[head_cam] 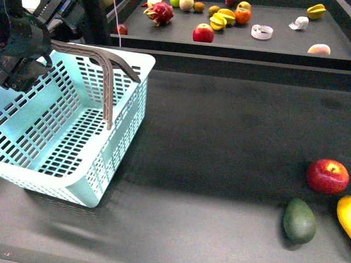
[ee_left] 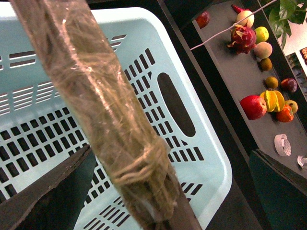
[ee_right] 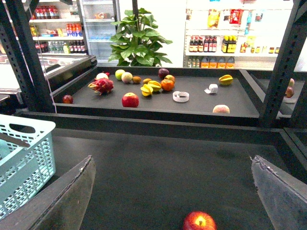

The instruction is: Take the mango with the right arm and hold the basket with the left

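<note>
Both claws released, L claw (ee_left: 170, 151) astride basket (head_cam: 127, 134) handle (ee_left: 108, 120), R claw (ee_right: 172, 158) empty near apple (ee_right: 199, 221), mango (head_cam: 345, 216) untouched

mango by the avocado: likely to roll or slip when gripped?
Only a rounded sliver of the mango shows at the frame edge, so hedged: its curved, smooth-looking skin may slip in a pinch. Lying loose on the flat dark surface, it could roll if nudged, perhaps into the avocado close beside it.

left arm (head_cam: 21, 49): black, bulky | right gripper (ee_right: 172, 163): 2 dark grey wedge-shaped fingers (ee_right: 72, 201)
</note>
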Controlling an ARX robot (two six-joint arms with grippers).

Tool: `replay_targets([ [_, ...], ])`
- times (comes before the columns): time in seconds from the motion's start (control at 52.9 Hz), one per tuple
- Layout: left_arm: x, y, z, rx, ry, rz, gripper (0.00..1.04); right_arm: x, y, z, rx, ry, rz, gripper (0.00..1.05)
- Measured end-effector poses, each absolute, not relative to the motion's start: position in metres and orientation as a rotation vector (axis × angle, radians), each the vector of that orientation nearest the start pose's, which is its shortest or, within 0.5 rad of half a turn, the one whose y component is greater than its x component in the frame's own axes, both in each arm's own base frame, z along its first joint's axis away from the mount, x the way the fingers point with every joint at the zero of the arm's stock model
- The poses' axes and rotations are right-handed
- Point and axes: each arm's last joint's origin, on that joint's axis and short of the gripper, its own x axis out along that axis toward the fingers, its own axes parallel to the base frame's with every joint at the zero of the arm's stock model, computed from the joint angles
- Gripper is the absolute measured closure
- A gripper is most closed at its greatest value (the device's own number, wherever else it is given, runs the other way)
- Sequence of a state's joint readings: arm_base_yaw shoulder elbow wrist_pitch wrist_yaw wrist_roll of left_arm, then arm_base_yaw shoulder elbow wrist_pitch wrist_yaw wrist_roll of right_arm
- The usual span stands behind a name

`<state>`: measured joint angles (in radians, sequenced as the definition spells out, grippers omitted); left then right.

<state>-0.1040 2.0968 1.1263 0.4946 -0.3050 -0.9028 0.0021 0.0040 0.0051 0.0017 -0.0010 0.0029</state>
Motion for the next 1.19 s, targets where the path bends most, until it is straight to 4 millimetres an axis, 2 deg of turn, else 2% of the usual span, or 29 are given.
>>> replay_targets([
  [0.246, 0.442, -0.038, 0.116, -0.806, 0.377, 0.383, 0.07, 0.098, 0.000, 0.165, 0.003, -0.003, 0.003, 0.08],
  [0.529, 0.448, -0.040, 0.116, -0.818, 0.360, 0.370, 0.61, 0.098, 0.000, 0.165, 0.003, -0.003, 0.003, 0.08],
  [0.775, 0.449, -0.042, 0.119, -0.894, 0.362, 0.343, 0.96, 0.098, 0.000, 0.165, 0.003, -0.003, 0.003, 0.08],
  [0.983, 0.430, -0.042, 0.124, -0.860, 0.350, 0.276, 0.97, 0.098, 0.000, 0.165, 0.003, -0.003, 0.003, 0.08],
  [1.116, 0.407, -0.046, 0.136, -0.789, 0.333, 0.157, 0.97, 0.098, 0.000, 0.165, 0.003, -0.003, 0.003, 0.08],
  [1.191, 0.386, -0.049, 0.148, -0.719, 0.299, 0.065, 0.97, 0.098, 0.000, 0.165, 0.003, -0.003, 0.003, 0.08],
])
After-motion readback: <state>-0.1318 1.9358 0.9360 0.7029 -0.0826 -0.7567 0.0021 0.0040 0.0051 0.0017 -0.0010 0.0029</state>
